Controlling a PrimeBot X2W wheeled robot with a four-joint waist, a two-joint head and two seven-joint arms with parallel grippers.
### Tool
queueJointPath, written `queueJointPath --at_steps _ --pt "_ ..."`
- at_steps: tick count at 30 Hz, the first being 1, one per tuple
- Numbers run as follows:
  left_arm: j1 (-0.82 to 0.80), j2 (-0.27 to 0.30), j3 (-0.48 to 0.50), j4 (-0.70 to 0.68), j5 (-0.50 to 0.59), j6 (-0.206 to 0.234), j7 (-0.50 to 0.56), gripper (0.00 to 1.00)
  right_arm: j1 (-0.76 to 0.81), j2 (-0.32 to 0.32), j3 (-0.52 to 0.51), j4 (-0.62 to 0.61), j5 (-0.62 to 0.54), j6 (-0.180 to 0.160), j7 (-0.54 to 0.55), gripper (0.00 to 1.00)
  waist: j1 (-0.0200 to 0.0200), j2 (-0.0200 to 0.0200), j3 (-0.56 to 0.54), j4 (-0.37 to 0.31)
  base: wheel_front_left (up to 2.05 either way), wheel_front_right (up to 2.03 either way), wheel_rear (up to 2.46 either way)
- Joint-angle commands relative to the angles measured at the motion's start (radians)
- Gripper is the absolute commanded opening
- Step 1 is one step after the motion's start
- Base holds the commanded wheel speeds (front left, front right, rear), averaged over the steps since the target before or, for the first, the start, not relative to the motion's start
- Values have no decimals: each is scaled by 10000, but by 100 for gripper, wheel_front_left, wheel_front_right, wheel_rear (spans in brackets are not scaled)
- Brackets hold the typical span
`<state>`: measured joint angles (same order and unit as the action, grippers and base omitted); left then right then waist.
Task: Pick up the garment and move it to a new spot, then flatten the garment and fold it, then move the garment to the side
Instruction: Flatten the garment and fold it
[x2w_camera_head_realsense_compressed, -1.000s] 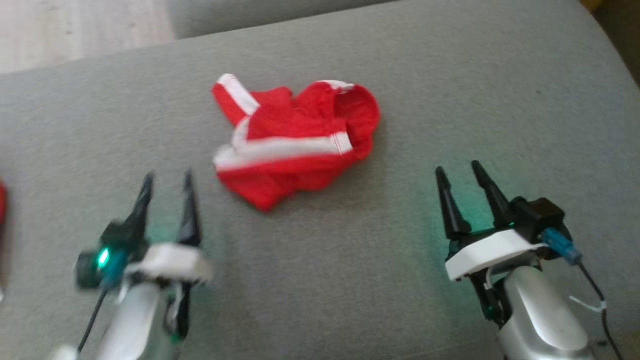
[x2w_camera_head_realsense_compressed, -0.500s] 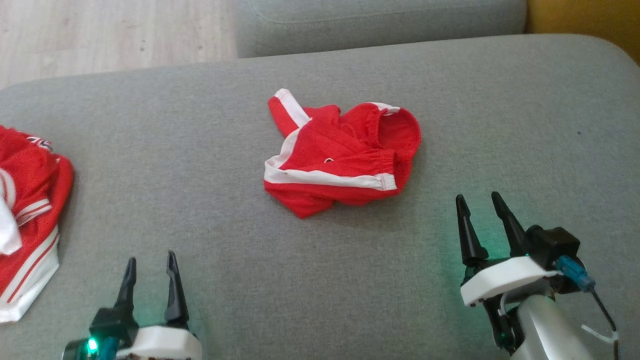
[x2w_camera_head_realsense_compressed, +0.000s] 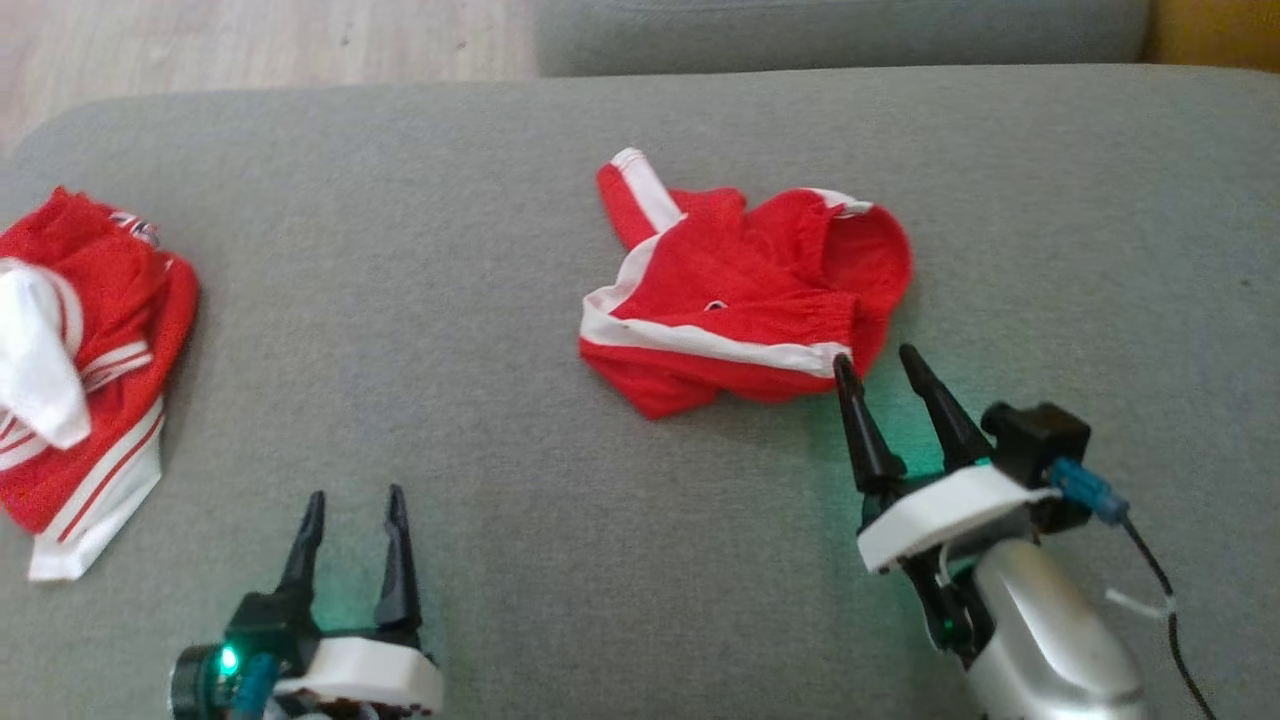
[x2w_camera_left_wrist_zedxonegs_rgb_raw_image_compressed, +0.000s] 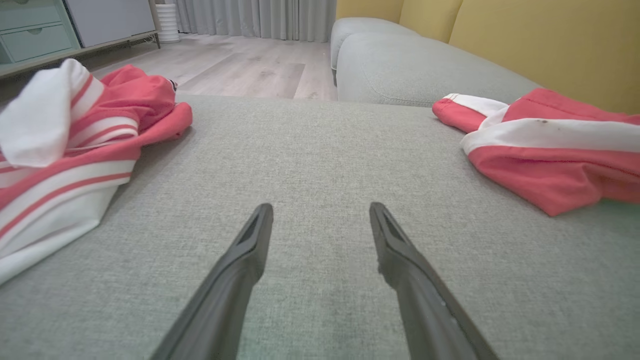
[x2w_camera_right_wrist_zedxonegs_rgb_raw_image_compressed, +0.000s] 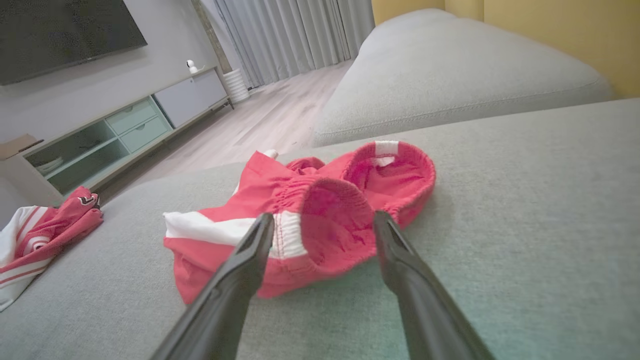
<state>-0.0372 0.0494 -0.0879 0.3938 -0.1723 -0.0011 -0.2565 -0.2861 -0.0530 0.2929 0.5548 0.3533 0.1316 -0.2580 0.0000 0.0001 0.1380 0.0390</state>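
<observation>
The right end effector (x2w_camera_head_realsense_compressed: 876, 356) has come forward since half a second ago, and one fingertip now sits at the near right edge of the crumpled red fabric garment with white side stripes (x2w_camera_head_realsense_compressed: 740, 290). That garment lies bunched near the middle of the grey woven sofa cushion (x2w_camera_head_realsense_compressed: 500, 250), and its shift in the head view is only the camera swinging. The two dark fingers stand apart, gripping nothing, and from the wrist they bracket the gathered elastic waistband (x2w_camera_right_wrist_zedxonegs_rgb_raw_image_compressed: 320, 192). To my eye the grab should take that thick hem low, pinching both layers without snagging the cushion. The left end effector (x2w_camera_head_realsense_compressed: 356, 494) sits released, well apart from it, with a second red-and-white striped garment (x2w_camera_head_realsense_compressed: 80, 350) heaped farther left.
</observation>
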Motion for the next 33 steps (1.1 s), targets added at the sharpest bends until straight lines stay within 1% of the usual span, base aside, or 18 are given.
queueJointPath --at_steps 1,4,8,9,10,11,13,18,23,24,25,30,32,33 --pt "-356 12 195 -196 -56 4 -53 100 -390 28 269 -146 78 -9 -38 100 0 -1 143 225 0 0 0" --pt "-404 11 -48 -156 -142 41 -53 100 -731 28 438 246 268 -9 -38 100 0 -1 255 486 0 0 0" --pt "-401 10 -132 -173 -191 131 -53 100 -934 28 654 610 339 -9 -38 100 0 -1 344 672 0 0 0" --pt "-398 10 -130 -181 -199 146 -53 100 -943 28 720 668 374 -9 -38 61 0 -1 355 690 0 0 0" --pt "-393 10 -126 -192 -205 155 -53 100 -943 28 762 690 401 -9 -38 14 0 -1 363 695 0 0 0" --pt "-385 10 -114 -204 -209 162 -53 100 -931 28 779 684 408 -9 -38 0 0 -1 366 686 0 0 0" --pt "-377 10 -78 -233 -247 211 -53 100 -822 -8 758 606 468 -9 -38 0 0 -1 353 592 0 0 0" --pt "-409 9 -84 -299 -348 172 -53 100 -82 -592 175 47 426 -9 -38 0 0 -1 293 -67 0 0 0" --pt "-642 9 -257 -282 -372 88 -53 100 311 -1040 -304 -90 244 -9 -38 0 0 -1 311 -679 0 0 0" --pt "-716 9 -326 -268 -393 75 -53 100 328 -1060 -429 -70 210 -9 -38 10 0 -1 327 -776 0 0 0" --pt "-803 9 -398 -248 -456 63 -53 100 327 -1064 -581 -29 138 -9 -38 100 0 -1 356 -854 0 0 0" --pt "-1584 9 -912 -48 -527 -115 -53 100 206 -746 -1343 -365 -465 -9 -38 100 0 -1 605 -1142 0 0 0" --pt "-2108 9 -1098 122 -527 -223 -53 100 209 -576 -1526 -627 -719 -9 -38 100 0 -1 752 -1226 0 0 0" --pt "-2108 9 -1098 122 -527 -223 -53 100 209 -576 -1526 -627 -719 -9 -38 100 0 -1 752 -1226 0 0 0"
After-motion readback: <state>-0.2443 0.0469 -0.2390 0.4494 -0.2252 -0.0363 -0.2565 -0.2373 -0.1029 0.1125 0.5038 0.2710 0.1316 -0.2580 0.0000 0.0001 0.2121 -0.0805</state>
